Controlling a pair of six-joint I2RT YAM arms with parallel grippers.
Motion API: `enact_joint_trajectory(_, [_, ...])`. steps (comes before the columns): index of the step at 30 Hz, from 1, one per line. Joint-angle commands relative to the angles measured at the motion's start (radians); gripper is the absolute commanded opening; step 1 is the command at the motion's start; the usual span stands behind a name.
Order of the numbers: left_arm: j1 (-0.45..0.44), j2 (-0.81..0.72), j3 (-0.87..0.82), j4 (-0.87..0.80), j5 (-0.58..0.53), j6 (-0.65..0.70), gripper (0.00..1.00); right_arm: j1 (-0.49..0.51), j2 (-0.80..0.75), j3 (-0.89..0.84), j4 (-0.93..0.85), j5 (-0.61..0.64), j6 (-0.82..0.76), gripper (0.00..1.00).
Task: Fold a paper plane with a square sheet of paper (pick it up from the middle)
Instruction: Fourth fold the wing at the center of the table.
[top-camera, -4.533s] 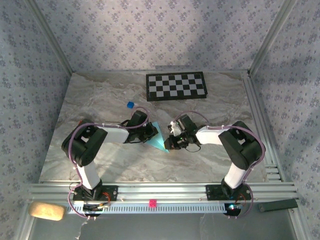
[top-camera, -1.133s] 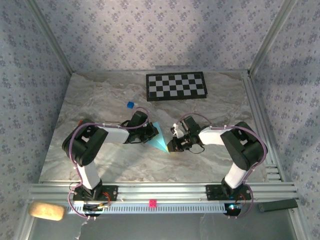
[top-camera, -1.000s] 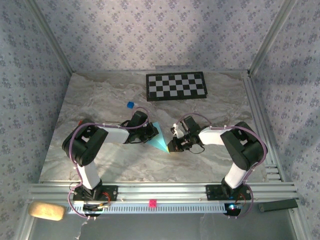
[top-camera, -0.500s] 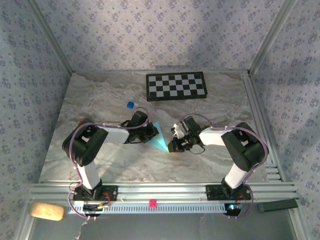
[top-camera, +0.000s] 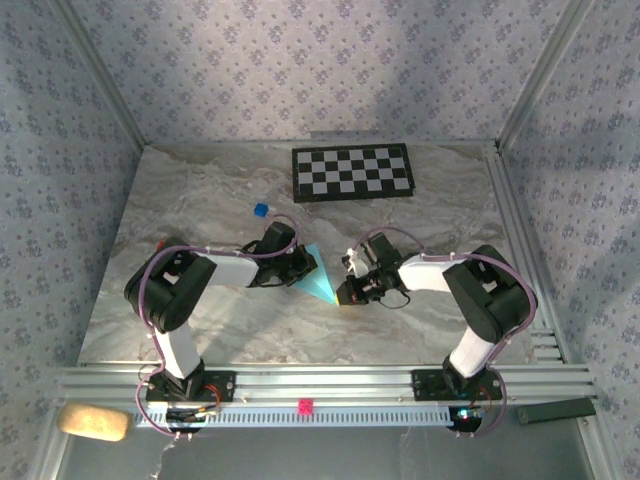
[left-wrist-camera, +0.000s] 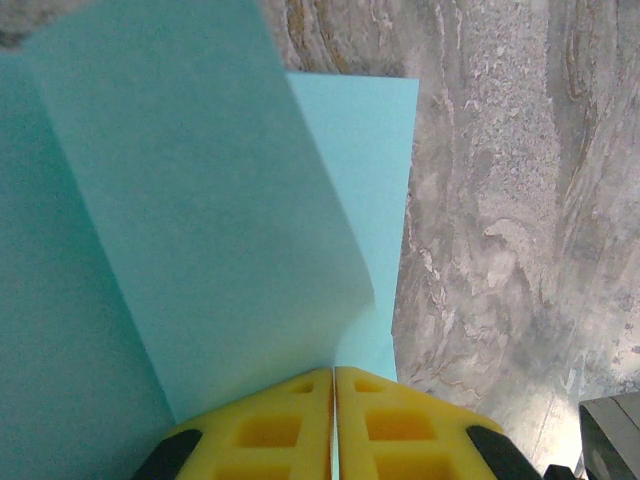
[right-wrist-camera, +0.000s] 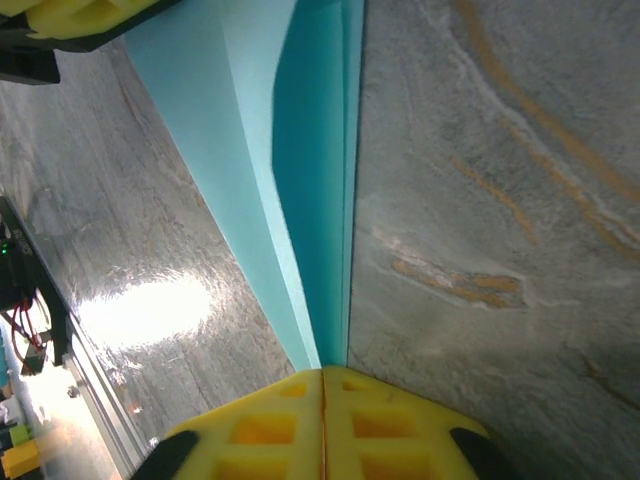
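My right hand (right-wrist-camera: 322, 372) has crept onto the tip of the plane (top-camera: 318, 280), mid-frame. It and my left hand (left-wrist-camera: 333, 372) both pinch the plane, so I judge it ready for creasing.

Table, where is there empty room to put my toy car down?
The table is bare right of the checkerboard and along the middle of its near edge. The centre is crowded: left tool and right tool both pinch the paper plane.
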Motion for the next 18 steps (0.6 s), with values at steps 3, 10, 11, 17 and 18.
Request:
enact_joint_trajectory(3, [0.008, 0.033, -0.028, -0.058, -0.036, 0.009, 0.1, -0.003, -0.086, -0.011, -0.12, 0.054, 0.042, 0.17])
enact_joint_trajectory(10, [0.009, 0.033, -0.026, -0.06, -0.036, 0.012, 0.1, 0.0, -0.128, 0.051, -0.07, -0.024, 0.082, 0.13])
enact_joint_trajectory(11, [0.01, 0.033, -0.026, -0.059, -0.036, 0.013, 0.1, 0.009, -0.12, 0.068, -0.067, -0.034, 0.083, 0.11])
enact_joint_trajectory(17, [0.01, 0.037, -0.026, -0.056, -0.035, 0.012, 0.1, 0.066, -0.012, 0.152, -0.063, -0.017, 0.089, 0.02])
enact_joint_trajectory(18, [0.01, 0.037, -0.026, -0.057, -0.035, 0.013, 0.1, 0.072, 0.008, 0.165, -0.065, -0.014, 0.09, 0.01])
